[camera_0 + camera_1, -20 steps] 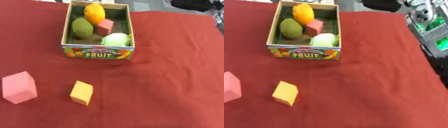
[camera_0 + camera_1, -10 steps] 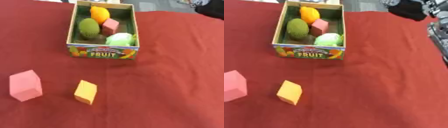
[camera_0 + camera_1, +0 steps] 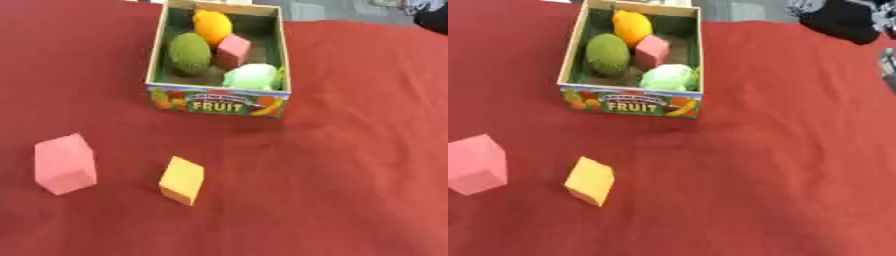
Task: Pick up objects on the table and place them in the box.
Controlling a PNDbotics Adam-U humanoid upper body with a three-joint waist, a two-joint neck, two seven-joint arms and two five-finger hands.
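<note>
Box (image 3: 219,102) marked FRUIT sits far-centre on the red tablecloth (image 3: 350,150), open top, already part filled.

Near to far: a pink block (image 3: 63,163) near left and an orange block (image 3: 182,180) just right of it, slightly nearer. The two are apart, not touching, both well short of the box front. Inside the box: a pale green round thing (image 3: 252,77) at the near right, a dark green fruit (image 3: 190,53) at left, a small pink block (image 3: 233,50) in the middle, a yellow-orange fruit (image 3: 213,25) at the far end.

Step in hand, as I judge it: fetch one of the two loose blocks. The orange block sits flat, turned a little, so come down over it and close across two flat faces. Free room in the box looks tight; the far right looks most open.

Hands: a dark shape (image 3: 842,19) at far right may be the right arm; fingers not visible, cannot tell its state. Left hand not seen. Nothing is held or touched.
</note>
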